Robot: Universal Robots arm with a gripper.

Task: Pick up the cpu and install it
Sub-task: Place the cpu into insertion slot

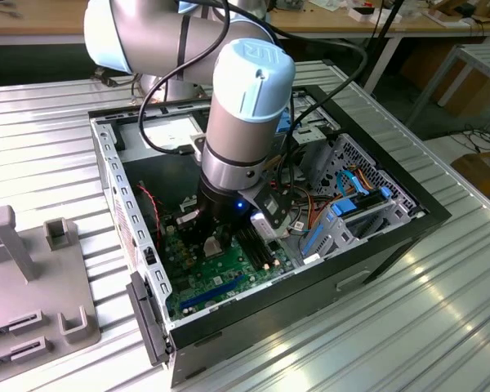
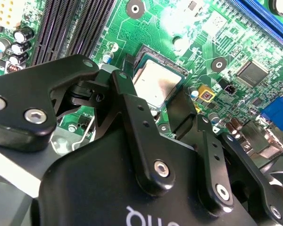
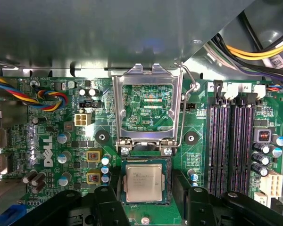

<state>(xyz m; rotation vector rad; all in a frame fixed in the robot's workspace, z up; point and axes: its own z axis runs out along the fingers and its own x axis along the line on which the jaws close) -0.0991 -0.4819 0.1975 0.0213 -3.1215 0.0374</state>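
The hand (image 3: 144, 190) hangs low over the green motherboard (image 3: 198, 157) inside the open computer case (image 1: 114, 175), which rests on the ribbed metal counter (image 1: 441, 310). Its two black fingers (image 2: 132, 99) are about half open. The cpu (image 3: 143, 182) lies flat in the socket (image 3: 169, 179), silver face up, between the fingers with a gap on each side in the first wrist view. The socket's hinged metal frame (image 3: 146, 77) stands lifted open just beside the cpu, with the long black memory slots (image 3: 231, 141) near.
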